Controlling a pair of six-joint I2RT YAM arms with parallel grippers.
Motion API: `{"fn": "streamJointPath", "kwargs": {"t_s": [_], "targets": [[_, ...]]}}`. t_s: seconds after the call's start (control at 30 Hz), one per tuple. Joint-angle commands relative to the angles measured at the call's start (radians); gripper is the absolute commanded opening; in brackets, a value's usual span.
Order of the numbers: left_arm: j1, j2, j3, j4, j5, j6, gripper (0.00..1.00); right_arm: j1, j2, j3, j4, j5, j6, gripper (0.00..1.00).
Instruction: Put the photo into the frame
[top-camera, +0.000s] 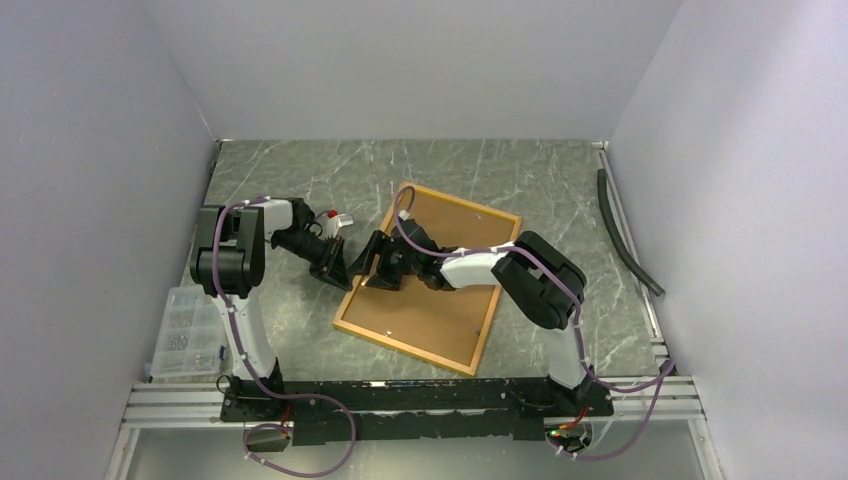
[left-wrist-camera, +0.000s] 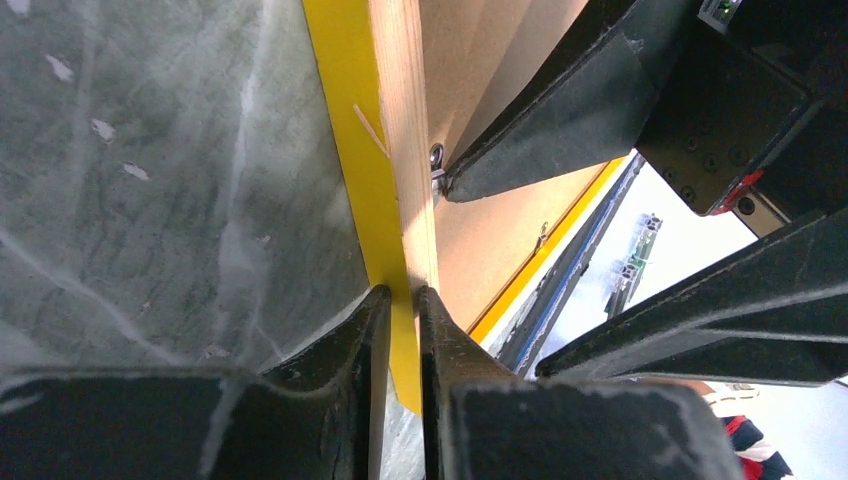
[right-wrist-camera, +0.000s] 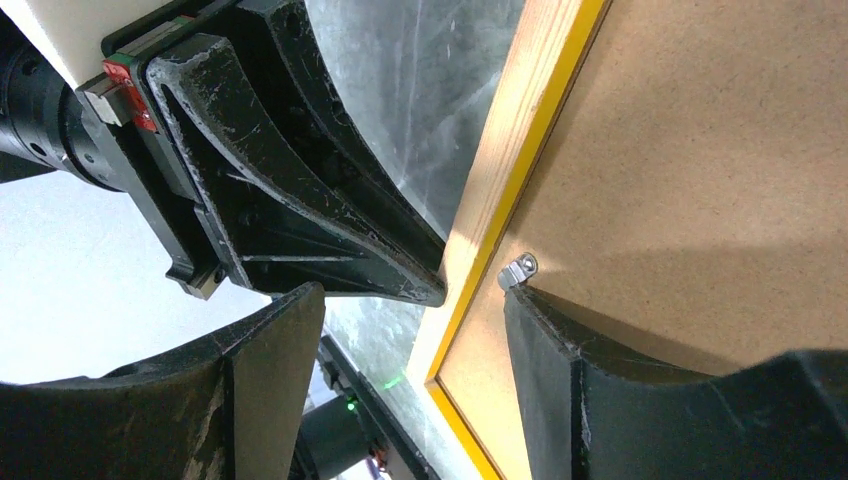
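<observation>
1. Top view: the frame (top-camera: 462, 201) lies with its back side up in the middle of the worktop (top-camera: 300, 170), and a brown backing board (top-camera: 430, 320) sits inside its rails. My left end effector (top-camera: 340, 268) is at the frame's left rail. My right end effector (top-camera: 378, 262) is just beside it, over the board. A clear box of small parts (top-camera: 187, 330) stands at the left edge of the worktop.
2. Left wrist view: my left fingers (left-wrist-camera: 350, 340) are almost closed and pinch the rail between them. A small metal tab (left-wrist-camera: 437, 158) sits at the rail's inner edge.
3. Right wrist view: my right end effector is wide open and holds nothing. One fingertip (right-wrist-camera: 530, 320) is right at the metal tab, and the other is outside the frame.
</observation>
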Motion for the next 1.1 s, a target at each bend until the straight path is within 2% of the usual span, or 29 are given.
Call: {"fn": "streamJointPath", "kwargs": {"t_s": [0.0,0.5,0.73,0.9,0.97,1.07], "targets": [[-0.008,0.037,-0.008,0.026,-0.022,0.014,0.17,0.015,0.011,0.045,-0.083,0.094,-0.061,0.70],[-0.007,0.041,-0.002,0.018,-0.018,0.022,0.13,0.018,0.061,0.107,-0.118,0.124,-0.128,0.68],[-0.007,0.037,0.001,0.017,-0.022,0.024,0.12,0.017,0.029,0.098,-0.089,0.102,-0.151,0.68],[0.011,0.015,0.034,-0.035,-0.008,0.050,0.11,0.010,-0.097,0.017,-0.030,0.087,-0.198,0.70],[0.033,0.004,0.064,-0.070,0.008,0.070,0.12,0.004,-0.178,-0.028,-0.043,0.108,-0.239,0.73],[0.055,-0.001,0.103,-0.093,0.022,0.079,0.12,-0.010,-0.219,-0.052,-0.078,0.096,-0.271,0.73]]}}
